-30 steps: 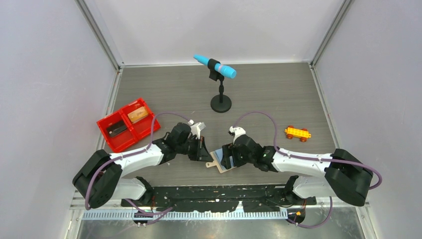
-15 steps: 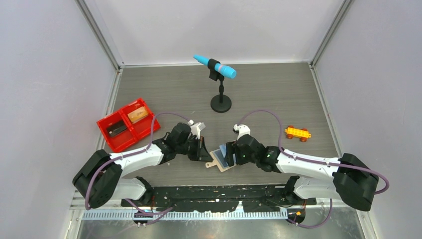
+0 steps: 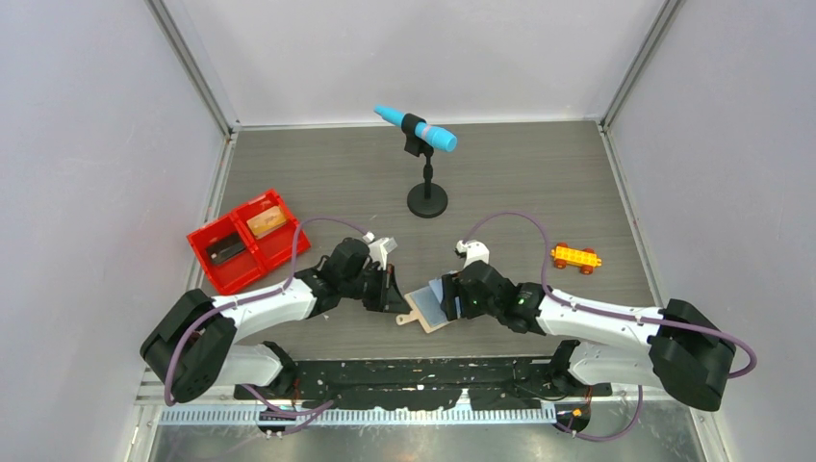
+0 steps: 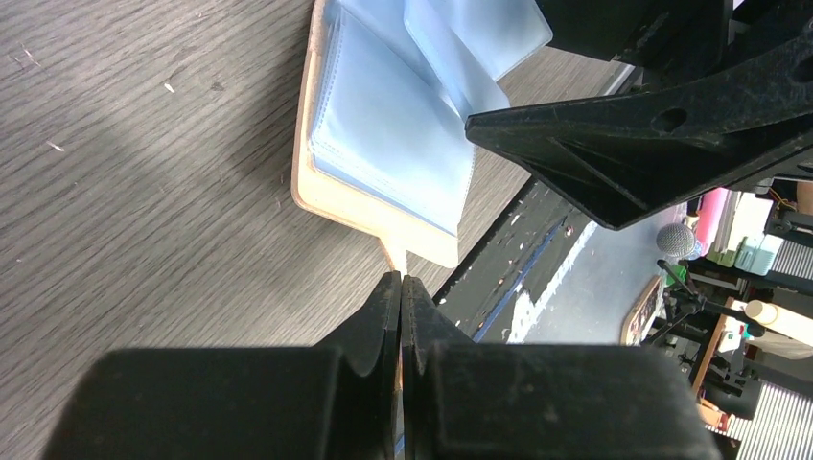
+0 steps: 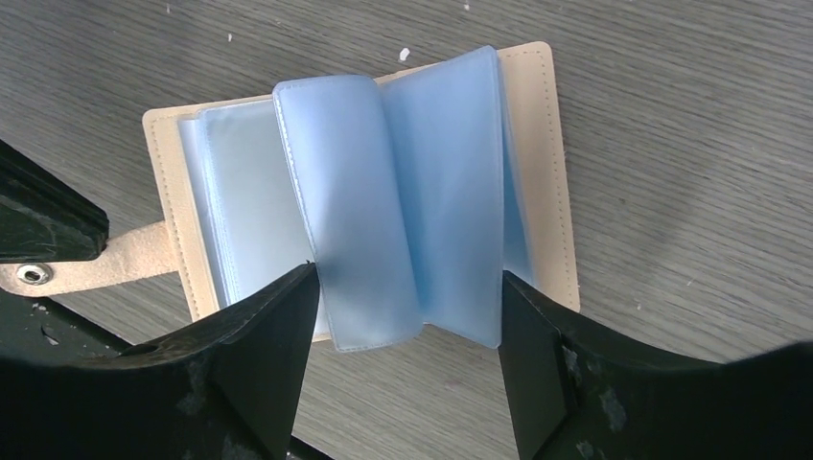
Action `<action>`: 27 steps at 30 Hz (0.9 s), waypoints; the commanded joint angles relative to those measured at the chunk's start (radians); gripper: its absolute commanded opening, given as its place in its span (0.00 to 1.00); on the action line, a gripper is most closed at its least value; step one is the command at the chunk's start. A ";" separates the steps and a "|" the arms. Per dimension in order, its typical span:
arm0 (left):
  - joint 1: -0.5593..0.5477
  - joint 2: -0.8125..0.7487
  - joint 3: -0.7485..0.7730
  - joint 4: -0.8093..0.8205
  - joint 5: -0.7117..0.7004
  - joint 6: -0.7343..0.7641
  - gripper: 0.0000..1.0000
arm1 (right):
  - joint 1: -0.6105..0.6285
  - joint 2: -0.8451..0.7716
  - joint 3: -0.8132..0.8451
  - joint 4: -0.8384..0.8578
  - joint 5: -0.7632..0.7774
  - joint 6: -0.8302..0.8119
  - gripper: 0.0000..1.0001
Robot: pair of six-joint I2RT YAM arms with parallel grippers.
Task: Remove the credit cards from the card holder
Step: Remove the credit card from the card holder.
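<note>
You have one card holder (image 3: pixel 426 306), two credit cards (image 3: pixel 268 222) in one red tray (image 3: pixel 209 240), one toy car (image 3: pixel 575 257), and one microphone stand (image 3: pixel 426 200).

Even, diffuse white light fills the enclosure in the top view; the pale walls read bright and flat, and the grey table (image 3: pixel 539 173) shows only soft, short shadows under the arms and the microphone stand (image 3: pixel 426 197). The image is sharp, with the wall posts slanting outward toward the corners. In the left wrist view the black fingers (image 4: pixel 383 316) are a dark, slightly soft mass, and the background beyond the table edge is blurred. In the right wrist view the blue plastic sleeves (image 5: pixel 403 240) carry a mild sheen, wood grain stays crisp, and the near fingers (image 5: pixel 259 364) are dim.
</note>
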 commanded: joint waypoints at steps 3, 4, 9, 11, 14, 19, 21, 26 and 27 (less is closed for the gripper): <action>-0.004 0.000 -0.001 0.000 -0.009 0.029 0.00 | 0.002 -0.030 0.043 -0.039 0.075 -0.003 0.70; -0.004 0.002 0.000 -0.004 -0.011 0.032 0.00 | 0.002 -0.031 0.047 -0.048 0.083 -0.003 0.70; -0.004 0.000 0.022 -0.082 -0.044 0.094 0.00 | 0.001 -0.033 0.091 -0.159 0.162 0.014 0.67; -0.002 0.001 0.018 -0.068 -0.030 0.106 0.00 | 0.001 -0.036 0.111 -0.191 0.174 0.017 0.67; -0.002 0.008 0.009 -0.017 0.012 0.094 0.00 | 0.001 -0.039 0.137 -0.200 0.121 -0.008 0.67; -0.002 0.005 0.006 -0.001 0.030 0.096 0.00 | 0.001 -0.035 0.158 -0.116 -0.001 -0.051 0.68; -0.002 0.005 0.006 -0.003 0.033 0.097 0.00 | 0.001 -0.032 0.147 -0.057 -0.057 -0.064 0.70; -0.002 0.000 -0.005 0.009 0.035 0.091 0.00 | 0.001 0.018 0.136 0.019 -0.121 -0.070 0.74; -0.002 -0.001 -0.007 0.010 0.035 0.090 0.00 | 0.001 0.027 0.136 0.023 -0.123 -0.070 0.76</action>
